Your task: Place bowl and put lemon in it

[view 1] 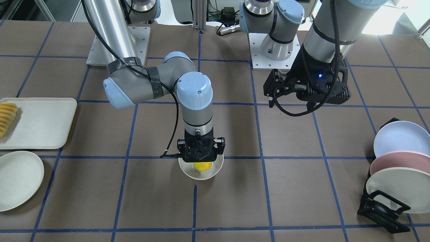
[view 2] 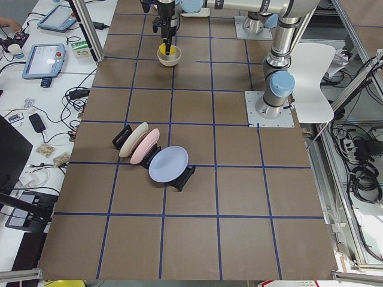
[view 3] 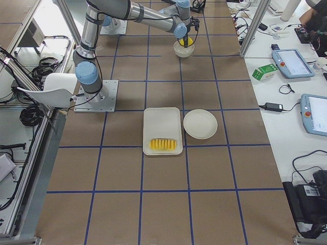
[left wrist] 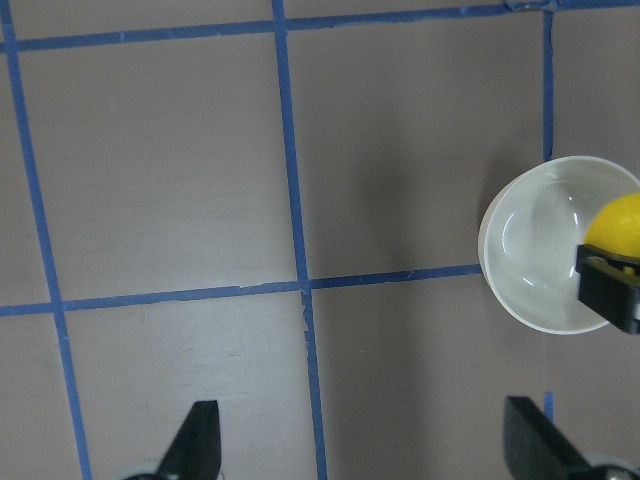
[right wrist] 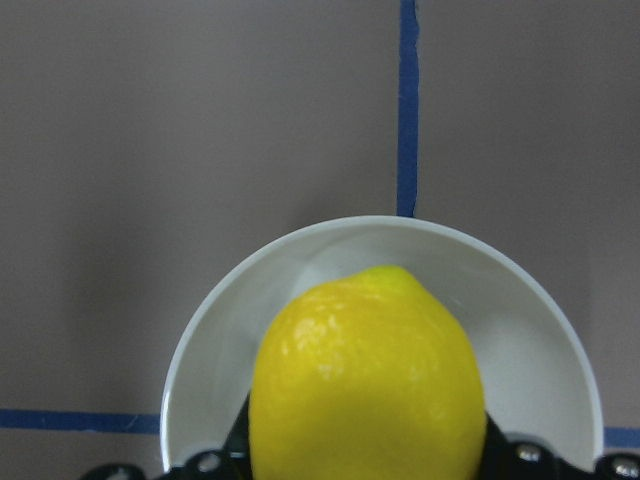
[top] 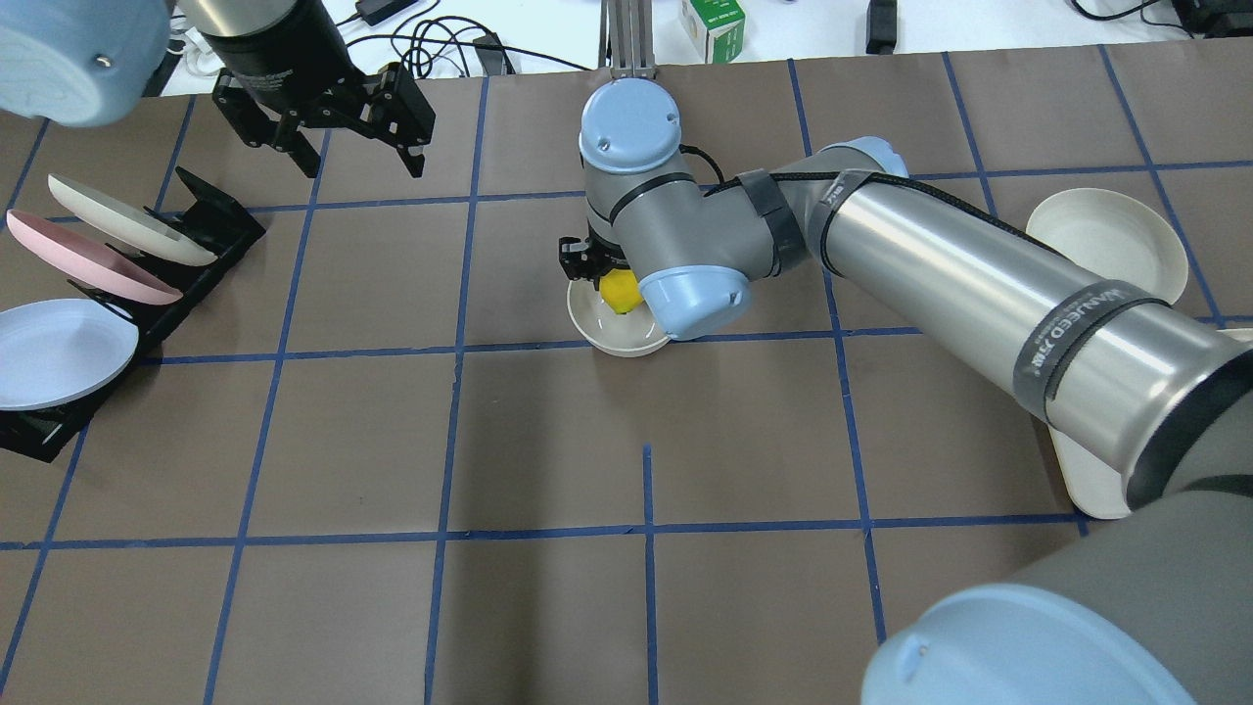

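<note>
The off-white bowl [view 1: 201, 175] stands on the table near its middle; it also shows in the overhead view [top: 612, 338] and the left wrist view [left wrist: 530, 250]. My right gripper [view 1: 202, 162] points straight down over the bowl, shut on the yellow lemon [view 1: 203, 165]. In the right wrist view the lemon [right wrist: 365, 380] sits between the fingers, inside the bowl's rim [right wrist: 200, 370]; I cannot tell if it touches the bottom. My left gripper [view 1: 274, 90] hangs open and empty high over the table, away from the bowl; its fingers [left wrist: 200, 445] stand wide apart.
A white tray [view 1: 43, 121] with ridged yellow-orange slices [view 1: 6, 117] and a flat off-white plate [view 1: 20, 179] lie on the right arm's side. A black rack with three pastel plates [view 1: 399, 168] stands on the left arm's side.
</note>
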Controlling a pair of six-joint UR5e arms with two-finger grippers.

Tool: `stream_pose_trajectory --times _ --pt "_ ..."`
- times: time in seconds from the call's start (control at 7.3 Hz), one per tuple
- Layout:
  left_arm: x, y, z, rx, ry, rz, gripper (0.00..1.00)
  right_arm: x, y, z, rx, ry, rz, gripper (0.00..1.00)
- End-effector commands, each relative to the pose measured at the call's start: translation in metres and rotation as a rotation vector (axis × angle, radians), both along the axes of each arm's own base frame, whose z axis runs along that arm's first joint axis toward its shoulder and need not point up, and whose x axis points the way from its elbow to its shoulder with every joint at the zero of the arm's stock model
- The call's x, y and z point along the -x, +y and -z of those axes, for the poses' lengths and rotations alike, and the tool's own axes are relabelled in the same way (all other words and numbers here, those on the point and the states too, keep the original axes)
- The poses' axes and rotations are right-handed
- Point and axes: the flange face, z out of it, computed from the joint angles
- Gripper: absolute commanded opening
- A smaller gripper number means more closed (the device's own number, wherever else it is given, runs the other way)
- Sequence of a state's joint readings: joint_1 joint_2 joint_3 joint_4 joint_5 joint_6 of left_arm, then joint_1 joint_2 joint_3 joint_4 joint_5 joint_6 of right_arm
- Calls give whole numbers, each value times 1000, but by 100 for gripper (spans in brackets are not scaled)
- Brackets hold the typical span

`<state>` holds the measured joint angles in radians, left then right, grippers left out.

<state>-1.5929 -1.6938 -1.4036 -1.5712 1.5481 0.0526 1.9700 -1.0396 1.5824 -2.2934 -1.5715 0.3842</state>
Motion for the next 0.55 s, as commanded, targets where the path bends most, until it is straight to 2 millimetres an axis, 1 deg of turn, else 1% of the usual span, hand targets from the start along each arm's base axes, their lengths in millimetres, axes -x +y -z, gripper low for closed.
stream_pose_trajectory --times 0.0,0.14,0.27,0.41 --pt "-3 8 -3 -2 -3 -4 100 1 7 30 -33 25 -11 11" --pt "-2 11 -4 -5 -6 -1 100 2 9 32 -35 29 -11 42" --pt "-3 12 -6 -4 -6 -4 100 2 6 28 -26 26 -6 99" --pt "-5 11 -11 -4 4 -25 100 6 10 24 -30 48 -6 100"
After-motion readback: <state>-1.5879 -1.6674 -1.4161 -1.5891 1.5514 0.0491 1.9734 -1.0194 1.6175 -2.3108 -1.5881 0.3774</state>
